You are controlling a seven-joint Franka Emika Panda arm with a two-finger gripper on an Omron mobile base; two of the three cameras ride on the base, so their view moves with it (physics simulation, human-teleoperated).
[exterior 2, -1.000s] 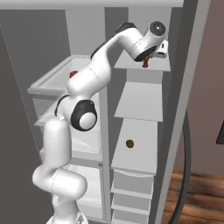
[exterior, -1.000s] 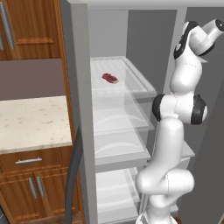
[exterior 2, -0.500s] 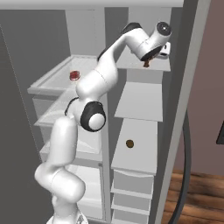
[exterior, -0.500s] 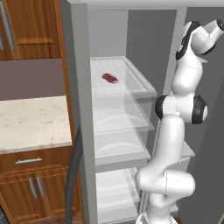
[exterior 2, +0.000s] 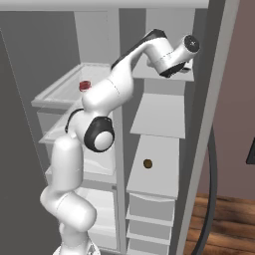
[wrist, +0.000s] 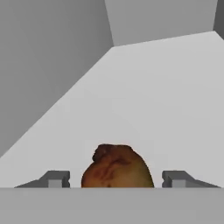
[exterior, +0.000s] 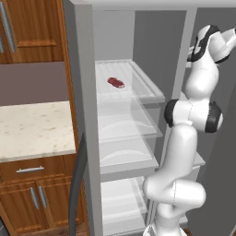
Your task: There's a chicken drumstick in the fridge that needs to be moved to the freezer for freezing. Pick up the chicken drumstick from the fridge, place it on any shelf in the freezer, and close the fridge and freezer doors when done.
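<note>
The arm [exterior 2: 124, 79] is reaching up from the base into the top of the right-hand compartment, its hand [exterior 2: 174, 55] hanging over the top shelf [exterior 2: 164, 74] there. In the hand view the gripper [wrist: 114, 178] is standing with its jaws spread wide, one fingertip [wrist: 54, 178] on each side of the drumstick [wrist: 117, 167] and a clear gap between each tip and the meat, so it is gripping nothing. The drumstick is lying between the tips on the pale floor of that shelf, brown and rounded, its lower part hidden by the bottom of the view; whether it is resting flat on the shelf I cannot tell for sure. The back corner of the compartment is rising beyond the drumstick.

Below the top shelf, in the right base view, a second shelf [exterior 2: 162, 114] is sitting bare, and under it a small brown round thing [exterior 2: 147, 163] is lying on a third shelf [exterior 2: 152, 174].

To the left of the top shelf, across the divider, a red piece of meat [exterior: 116, 82] is lying on the upper glass shelf [exterior: 138, 90] of the other compartment. Both doors are standing open; the dark edge of one door [exterior: 77, 184] is showing left of the glass shelf, beside the counter [exterior: 32, 129].
</note>
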